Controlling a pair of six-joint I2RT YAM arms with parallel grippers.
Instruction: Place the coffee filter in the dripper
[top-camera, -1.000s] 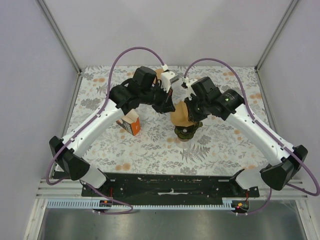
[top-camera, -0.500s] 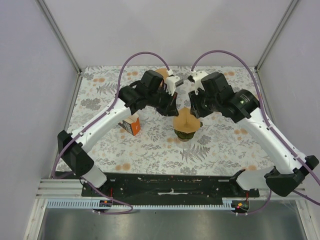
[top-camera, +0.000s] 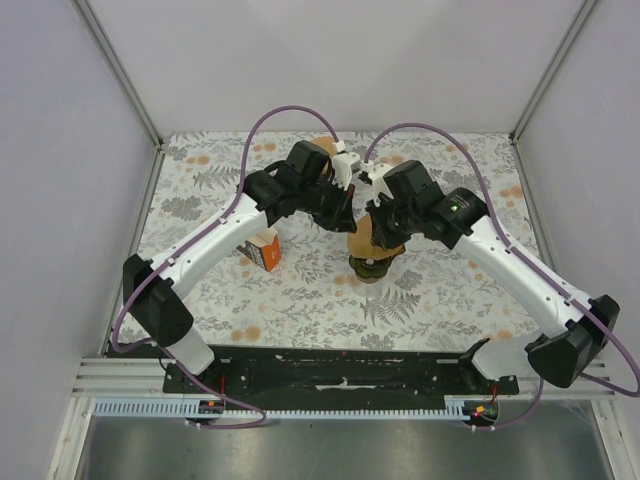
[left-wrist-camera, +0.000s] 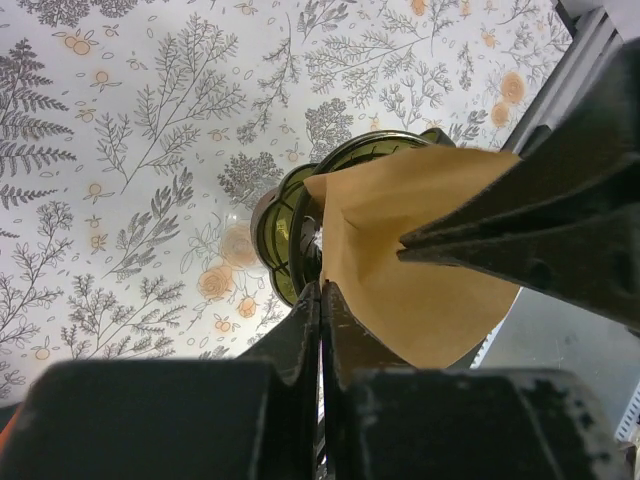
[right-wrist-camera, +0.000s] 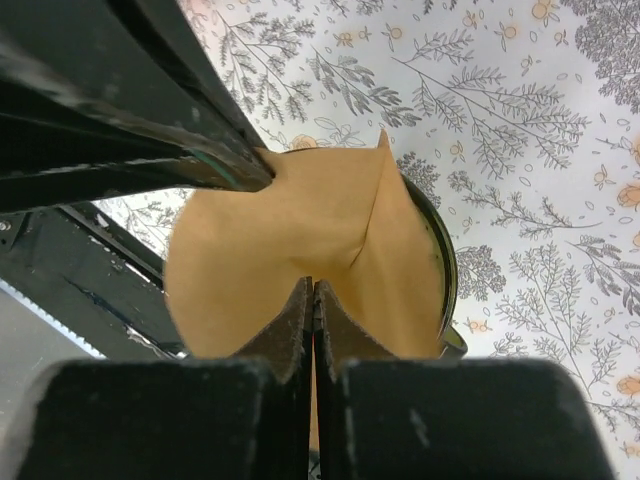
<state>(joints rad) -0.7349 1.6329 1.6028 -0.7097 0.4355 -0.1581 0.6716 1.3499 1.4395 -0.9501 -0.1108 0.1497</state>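
coffee filter (left-wrist-camera: 400, 260) over dripper (left-wrist-camera: 283, 225), left end effector (left-wrist-camera: 320, 298) clenched on one edge, right end effector (right-wrist-camera: 312, 295) shut at the filter's middle

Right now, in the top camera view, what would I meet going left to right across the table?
In order: left arm's elbow → orange carton → coffee filter → right arm's elbow.

Brown paper coffee filter (top-camera: 363, 233), creased and part-opened, sits tilted over the dark green dripper (top-camera: 372, 266), upright at frame centre.
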